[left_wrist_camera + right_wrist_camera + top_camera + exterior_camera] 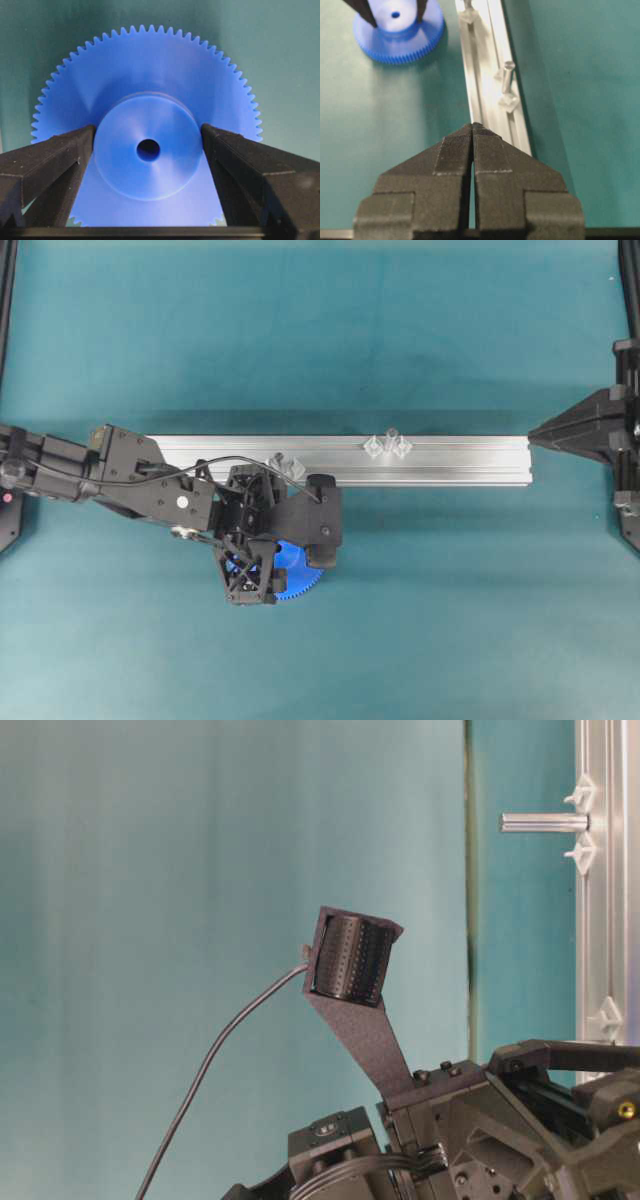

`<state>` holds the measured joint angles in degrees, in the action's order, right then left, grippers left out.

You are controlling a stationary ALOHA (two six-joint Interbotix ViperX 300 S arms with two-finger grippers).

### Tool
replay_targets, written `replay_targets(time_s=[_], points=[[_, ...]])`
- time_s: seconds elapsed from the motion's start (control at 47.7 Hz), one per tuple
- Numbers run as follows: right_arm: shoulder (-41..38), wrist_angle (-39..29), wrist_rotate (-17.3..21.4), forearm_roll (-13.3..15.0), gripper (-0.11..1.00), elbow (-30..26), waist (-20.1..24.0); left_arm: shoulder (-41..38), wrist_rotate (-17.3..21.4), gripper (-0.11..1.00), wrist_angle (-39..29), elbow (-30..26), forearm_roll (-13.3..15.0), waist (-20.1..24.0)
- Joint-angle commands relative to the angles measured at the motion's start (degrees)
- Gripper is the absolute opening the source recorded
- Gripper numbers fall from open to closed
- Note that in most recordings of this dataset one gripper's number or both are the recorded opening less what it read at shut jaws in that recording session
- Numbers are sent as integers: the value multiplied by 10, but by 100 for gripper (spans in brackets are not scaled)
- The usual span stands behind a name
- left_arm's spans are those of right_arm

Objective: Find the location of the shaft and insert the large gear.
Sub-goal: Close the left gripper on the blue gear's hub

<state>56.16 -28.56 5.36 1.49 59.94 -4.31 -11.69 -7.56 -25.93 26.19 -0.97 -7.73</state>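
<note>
At left on the tabletop [450, 620], the left gripper [147, 150] clamps the large gear [150, 85] by its hub, beside the rail [450, 460]. The shaft [388, 444] stands mid-rail. The right gripper [472, 131] is closed, empty.

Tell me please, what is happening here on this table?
The left gripper has its fingers on either side of the raised hub of the blue gear, which lies flat on the teal table beside the aluminium rail. The metal shaft stands on the rail further along, with nothing on it yet. The right gripper is shut and empty, waiting at the rail's end.
</note>
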Motion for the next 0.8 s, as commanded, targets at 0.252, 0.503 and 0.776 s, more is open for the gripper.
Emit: replay_targets(time_s=[0.252,0.503,0.776], points=[[9,5,6,-1,0,-1,-1,4,1,94,-16,-2,1,-1],[12,5,6,-1,0,1,-1,4,3,87,-42,-10,1,-1],[13,5,6,-1,0,3,-1,7,9,70,-46,-21,1,-1]])
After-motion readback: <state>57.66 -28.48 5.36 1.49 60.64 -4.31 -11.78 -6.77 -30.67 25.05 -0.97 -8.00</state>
